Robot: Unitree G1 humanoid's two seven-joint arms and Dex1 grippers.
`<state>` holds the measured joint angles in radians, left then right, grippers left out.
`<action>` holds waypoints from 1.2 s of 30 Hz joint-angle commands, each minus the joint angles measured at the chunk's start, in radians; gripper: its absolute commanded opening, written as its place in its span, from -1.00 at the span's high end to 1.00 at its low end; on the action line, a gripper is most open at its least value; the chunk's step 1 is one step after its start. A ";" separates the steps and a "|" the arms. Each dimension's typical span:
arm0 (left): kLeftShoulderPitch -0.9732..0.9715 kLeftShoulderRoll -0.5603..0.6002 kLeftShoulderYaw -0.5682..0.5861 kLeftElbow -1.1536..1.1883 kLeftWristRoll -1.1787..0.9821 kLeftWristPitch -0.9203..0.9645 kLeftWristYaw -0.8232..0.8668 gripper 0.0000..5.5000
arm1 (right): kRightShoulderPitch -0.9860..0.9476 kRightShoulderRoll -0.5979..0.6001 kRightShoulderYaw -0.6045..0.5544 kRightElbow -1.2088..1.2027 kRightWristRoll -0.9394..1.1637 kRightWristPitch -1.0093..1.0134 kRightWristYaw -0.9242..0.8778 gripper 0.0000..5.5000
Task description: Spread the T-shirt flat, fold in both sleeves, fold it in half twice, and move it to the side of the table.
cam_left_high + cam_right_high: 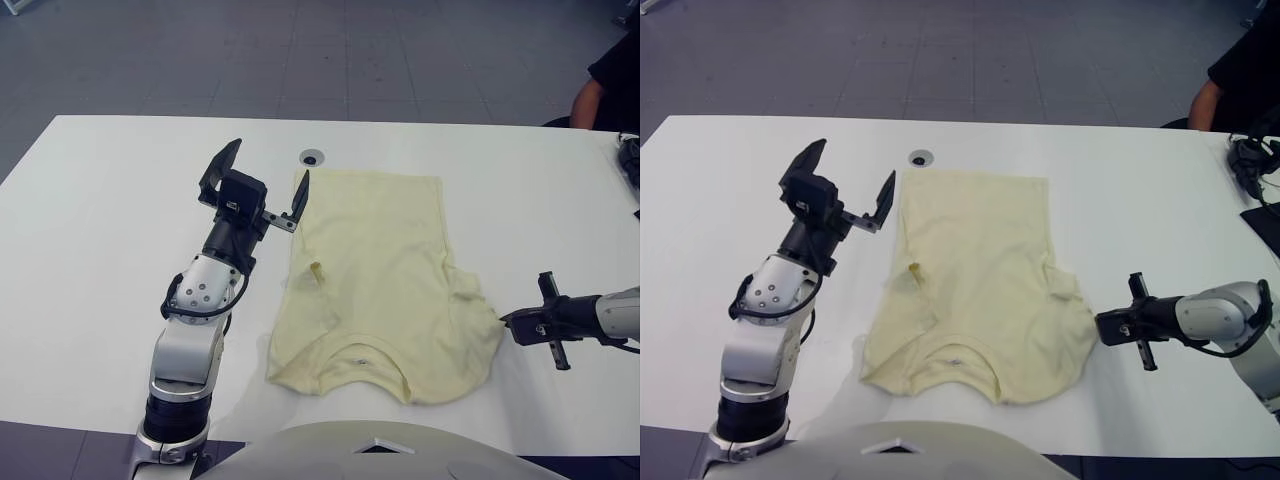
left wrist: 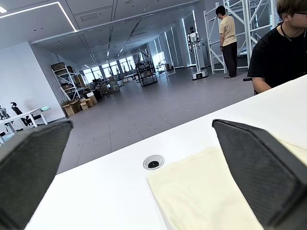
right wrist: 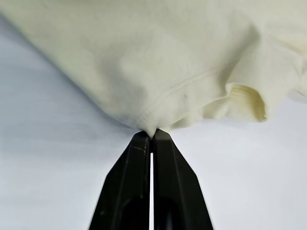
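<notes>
A pale yellow T-shirt [image 1: 375, 280] lies on the white table [image 1: 100, 220], collar toward me and hem toward the far edge. Its left sleeve is folded in over the body, and its right sleeve [image 3: 192, 72] bulges out, rumpled. My left gripper [image 1: 268, 170] is held up off the table beside the shirt's far left corner, open with nothing between its fingers [image 2: 259, 167]. My right gripper [image 1: 506, 322] lies low over the table at the shirt's right side, shut on the tip of the right sleeve, with the fabric pinched at its fingertips [image 3: 151, 136].
A round cable grommet [image 1: 311, 157] sits in the table just beyond the shirt's far left corner. Dark cables and gear [image 1: 1250, 160] lie at the table's far right edge, where a person [image 1: 605, 80] sits. Bare tabletop stretches to the left of my left arm.
</notes>
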<state>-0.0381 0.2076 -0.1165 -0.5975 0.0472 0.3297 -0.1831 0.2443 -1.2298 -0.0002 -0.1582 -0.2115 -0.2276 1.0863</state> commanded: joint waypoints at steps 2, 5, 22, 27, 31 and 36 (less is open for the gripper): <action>-0.005 0.002 0.006 0.006 0.001 0.011 -0.004 -0.96 | -0.017 0.009 -0.025 -0.038 0.027 0.003 -0.010 0.99; -0.005 0.003 0.006 0.005 0.001 0.011 -0.004 -0.96 | -0.042 0.029 -0.035 -0.069 0.068 0.010 -0.015 0.99; -0.016 0.003 -0.003 0.022 0.004 0.008 -0.010 -0.96 | -0.272 0.155 0.146 -0.167 0.159 0.109 0.054 0.99; -0.022 0.003 -0.004 0.028 0.002 0.007 -0.012 -0.96 | -0.347 0.231 0.248 -0.156 0.110 0.121 0.061 0.99; -0.028 0.003 -0.007 0.034 0.001 0.006 -0.014 -0.96 | -0.375 0.273 0.296 -0.133 0.077 0.122 0.056 0.99; -0.031 0.003 -0.010 0.038 0.001 0.005 -0.016 -0.96 | -0.381 0.298 0.315 -0.119 0.062 0.118 0.053 0.99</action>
<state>-0.0570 0.2092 -0.1242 -0.5654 0.0469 0.3293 -0.1916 -0.1206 -0.9433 0.3072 -0.2852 -0.1404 -0.1126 1.1368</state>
